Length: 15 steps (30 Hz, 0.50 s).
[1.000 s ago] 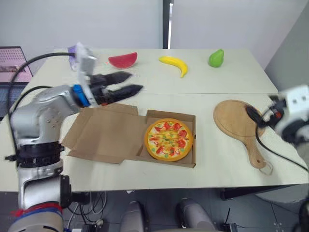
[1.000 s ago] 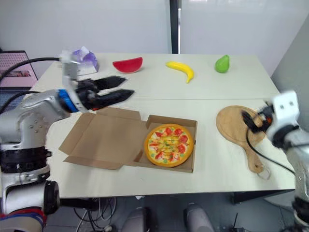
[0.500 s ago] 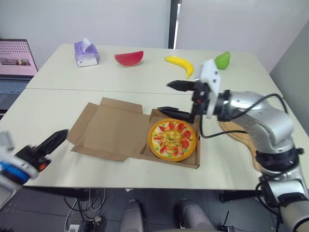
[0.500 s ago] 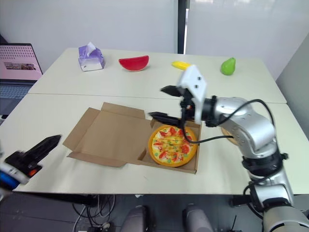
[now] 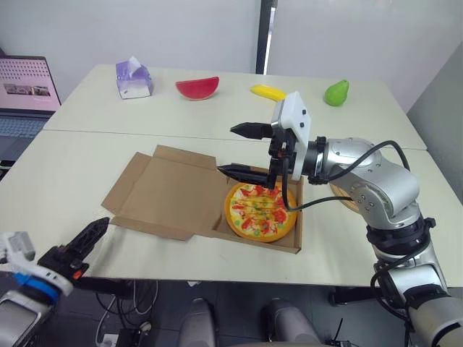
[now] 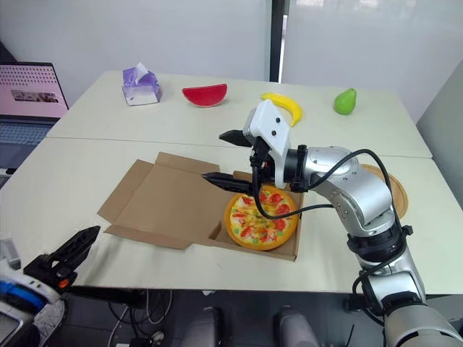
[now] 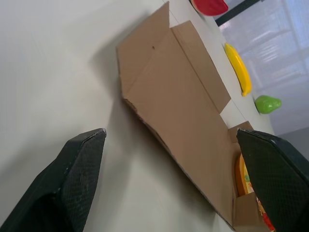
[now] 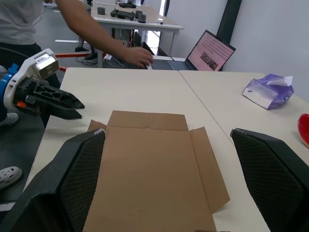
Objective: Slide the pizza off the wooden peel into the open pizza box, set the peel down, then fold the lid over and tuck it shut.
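Hanging off the table's (image 5: 79,166) front left corner, the left gripper (image 7: 169,137) spreads its fingers wide, empty. The pizza box (image 5: 163,191) lies open near the front edge, long axis across the table, lid flat pointing left, pizza (image 5: 255,217) in its right half. Above it the right gripper (image 5: 226,149) gapes, empty, pointing left. The peel (image 6: 394,189) lies near the right edge.

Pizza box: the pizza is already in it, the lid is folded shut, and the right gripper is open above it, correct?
One thing is wrong: the lid is not folded shut. The left eye view shows it lying open and flat on the table beside the pizza. The pizza is in the pizza box, and the right gripper is open above it.
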Motion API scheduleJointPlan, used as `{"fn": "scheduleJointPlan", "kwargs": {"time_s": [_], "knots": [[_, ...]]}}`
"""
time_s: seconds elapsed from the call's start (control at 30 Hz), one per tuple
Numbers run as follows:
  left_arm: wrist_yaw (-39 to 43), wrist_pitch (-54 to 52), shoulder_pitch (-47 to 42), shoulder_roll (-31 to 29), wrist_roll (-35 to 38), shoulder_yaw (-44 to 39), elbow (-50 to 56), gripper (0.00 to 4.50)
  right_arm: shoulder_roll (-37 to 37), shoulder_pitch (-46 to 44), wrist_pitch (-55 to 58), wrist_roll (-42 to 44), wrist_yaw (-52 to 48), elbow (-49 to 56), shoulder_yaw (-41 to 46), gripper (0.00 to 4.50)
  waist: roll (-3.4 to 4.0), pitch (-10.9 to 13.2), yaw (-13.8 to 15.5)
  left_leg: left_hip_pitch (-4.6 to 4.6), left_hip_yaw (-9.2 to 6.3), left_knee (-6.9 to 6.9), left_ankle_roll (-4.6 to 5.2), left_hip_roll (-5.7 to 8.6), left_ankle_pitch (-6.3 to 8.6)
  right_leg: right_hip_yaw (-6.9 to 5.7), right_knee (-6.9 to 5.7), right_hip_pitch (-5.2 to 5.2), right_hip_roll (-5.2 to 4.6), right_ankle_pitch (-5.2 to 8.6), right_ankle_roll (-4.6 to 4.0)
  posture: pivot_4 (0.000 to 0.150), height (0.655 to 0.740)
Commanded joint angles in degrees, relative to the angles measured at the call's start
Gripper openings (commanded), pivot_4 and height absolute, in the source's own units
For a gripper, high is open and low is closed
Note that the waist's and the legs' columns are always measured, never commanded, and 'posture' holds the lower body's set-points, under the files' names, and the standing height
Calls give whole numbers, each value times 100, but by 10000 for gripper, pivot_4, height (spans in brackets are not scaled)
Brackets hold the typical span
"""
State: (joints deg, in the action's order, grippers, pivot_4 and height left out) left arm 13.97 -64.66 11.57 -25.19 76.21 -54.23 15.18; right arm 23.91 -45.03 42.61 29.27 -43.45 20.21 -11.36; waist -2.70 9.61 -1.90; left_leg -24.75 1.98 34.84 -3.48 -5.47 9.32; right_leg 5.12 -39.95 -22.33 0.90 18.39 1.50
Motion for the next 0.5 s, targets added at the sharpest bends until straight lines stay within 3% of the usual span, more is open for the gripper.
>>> {"fn": "scheduleJointPlan", "kwargs": {"time_s": [0.03, 0.07, 0.17, 0.5], "knots": [[-96, 334, -103, 29, -19, 287, -76, 45000, 57, -32, 47, 40, 70, 281, 139, 44613, 1, 0, -2, 0, 0, -1, 0, -1, 0, 0, 0, -1, 1, 0, 0, 1500, 7400], [-103, 404, -135, 22, -34, 374, -116, 45000, 65, -19, 65, 38, 85, 297, 150, 44613, 1, 0, -2, 0, -1, -1, 0, -2, 0, 0, 0, -2, 1, 0, 0, 1500, 7400], [-231, 660, -331, 25, -124, 572, -345, 38628, 124, 24, 103, 22, 116, 348, 175, 45000, 0, 0, -4, 0, -2, -2, 0, -3, 0, 1, 0, -2, 3, 1, -1, 1500, 7400], [-413, 951, -282, 10, -38, 812, -516, 7126, 204, 74, 217, 92, 217, 499, 262, 45000, 1, 1, -9, 0, 2, -3, -1, -2, 0, 1, 2, -4, 3, 0, 0, 1500, 7400]]}}
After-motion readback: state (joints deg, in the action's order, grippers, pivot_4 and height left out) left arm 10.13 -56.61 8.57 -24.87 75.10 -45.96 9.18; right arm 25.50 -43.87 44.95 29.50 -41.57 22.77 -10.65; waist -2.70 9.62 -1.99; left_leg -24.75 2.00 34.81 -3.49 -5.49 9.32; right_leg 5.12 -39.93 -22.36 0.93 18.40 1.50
